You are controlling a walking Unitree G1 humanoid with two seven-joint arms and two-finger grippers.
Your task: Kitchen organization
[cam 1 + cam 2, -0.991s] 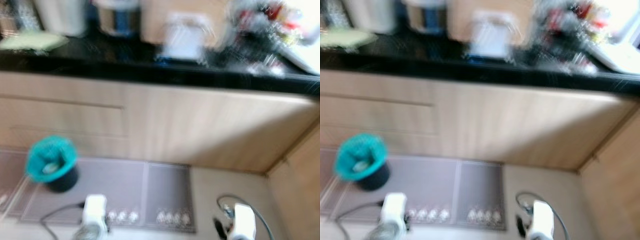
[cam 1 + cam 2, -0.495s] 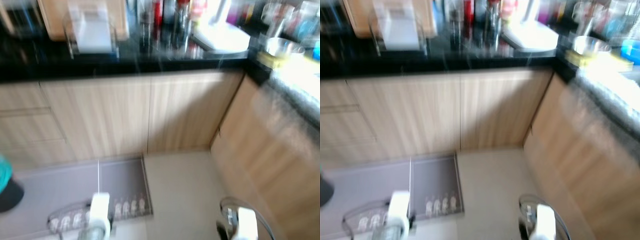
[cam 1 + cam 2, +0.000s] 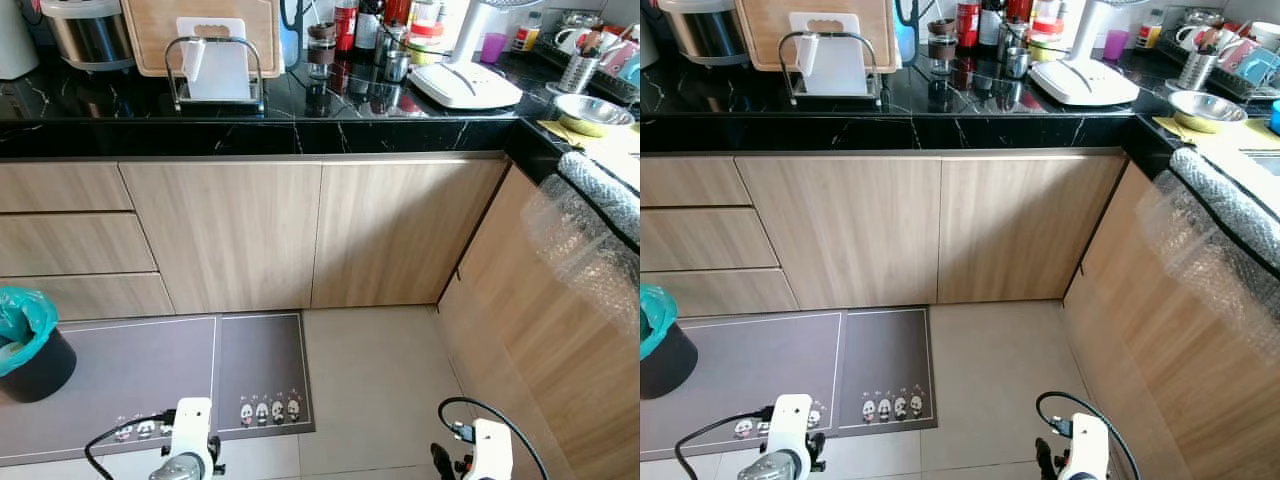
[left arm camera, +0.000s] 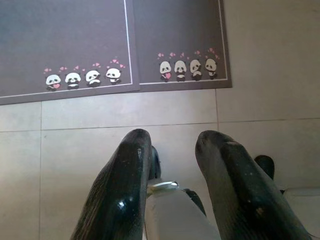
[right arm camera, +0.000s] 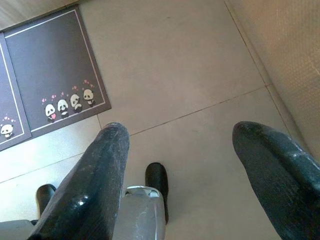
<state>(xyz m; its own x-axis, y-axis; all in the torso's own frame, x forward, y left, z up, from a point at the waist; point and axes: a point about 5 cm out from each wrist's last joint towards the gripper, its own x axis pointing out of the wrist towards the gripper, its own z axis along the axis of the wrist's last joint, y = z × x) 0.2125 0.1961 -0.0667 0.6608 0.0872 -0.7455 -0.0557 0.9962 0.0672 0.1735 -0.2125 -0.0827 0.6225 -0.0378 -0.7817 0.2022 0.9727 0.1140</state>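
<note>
From the head views, a black tabletop carries a white cutting board in a wire rack, bottles and a steel bowl; below stand wooden cabinets, a teal-lined bin and panda floor mats. In the left wrist view, the left end effector hangs over floor tiles, slightly parted, holding nothing. In the right wrist view, the right end effector is spread wide, empty.
</note>
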